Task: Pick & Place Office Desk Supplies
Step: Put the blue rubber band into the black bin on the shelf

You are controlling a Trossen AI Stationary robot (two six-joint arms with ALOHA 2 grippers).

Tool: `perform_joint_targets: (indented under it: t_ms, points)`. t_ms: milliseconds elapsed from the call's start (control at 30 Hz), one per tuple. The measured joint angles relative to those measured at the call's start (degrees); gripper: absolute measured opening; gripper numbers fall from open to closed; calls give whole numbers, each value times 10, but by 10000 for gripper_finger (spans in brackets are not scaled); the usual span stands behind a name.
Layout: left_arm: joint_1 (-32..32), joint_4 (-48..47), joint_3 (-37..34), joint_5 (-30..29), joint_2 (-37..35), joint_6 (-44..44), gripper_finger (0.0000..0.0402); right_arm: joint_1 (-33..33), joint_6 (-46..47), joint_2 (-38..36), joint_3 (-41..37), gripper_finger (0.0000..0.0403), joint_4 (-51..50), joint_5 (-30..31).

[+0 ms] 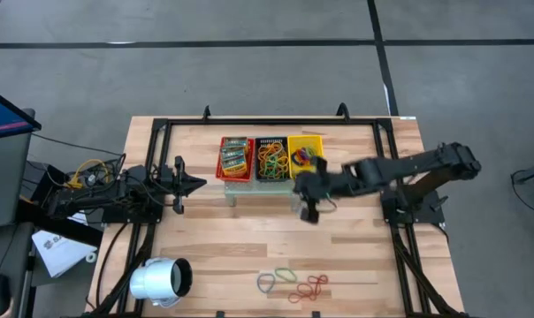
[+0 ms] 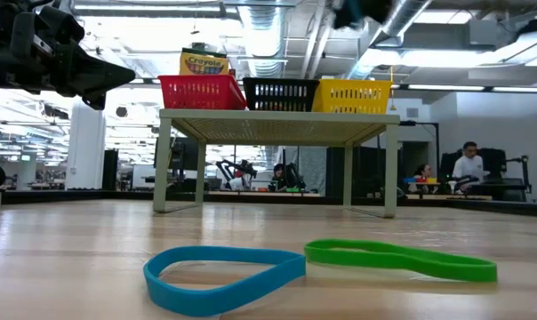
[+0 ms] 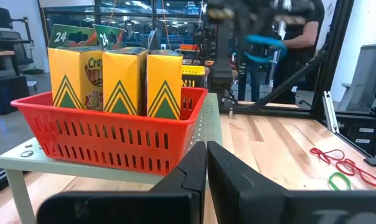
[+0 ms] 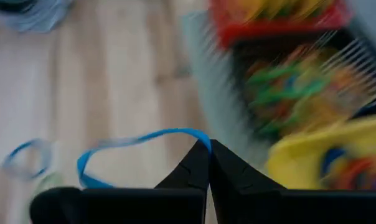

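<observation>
Nearest my low camera, a flat blue rubber-band loop (image 2: 224, 277) lies on the pale wooden table (image 1: 249, 238) beside a green rubber-band loop (image 2: 402, 259), the two ends close together. Going by size from there, I see a large white cylinder with a dark opening (image 1: 161, 281) lying near the table's front left corner, then a small pale green raised stand (image 2: 277, 124) carrying three mesh baskets in a row: a red mesh basket (image 1: 235, 158) with yellow crayon boxes (image 3: 122, 81) upright in it, a black mesh basket (image 1: 271, 159) full of mixed coloured bands, and a yellow mesh basket (image 1: 306, 152) with a few bands. My right gripper (image 4: 206, 163) hangs just in front of the stand's yellow end, its fingers pinched together on a thin blue rubber band (image 4: 138, 143) that dangles in a loop. My left gripper (image 3: 206, 163) waits level with the red basket, left of the stand, fingers closed on nothing. More loose bands, mostly red rubber loops (image 1: 311, 286), lie near the front edge
</observation>
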Motion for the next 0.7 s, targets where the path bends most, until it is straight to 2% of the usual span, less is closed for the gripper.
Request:
perform_joint_targets:
  t_ms: [367,700]
  points:
    - [0,0,0,0,0,0,8,-170,-207,121,171,0,6,19]
    - [0,0,0,0,0,0,8,-264,-216,214,199,0,7,17]
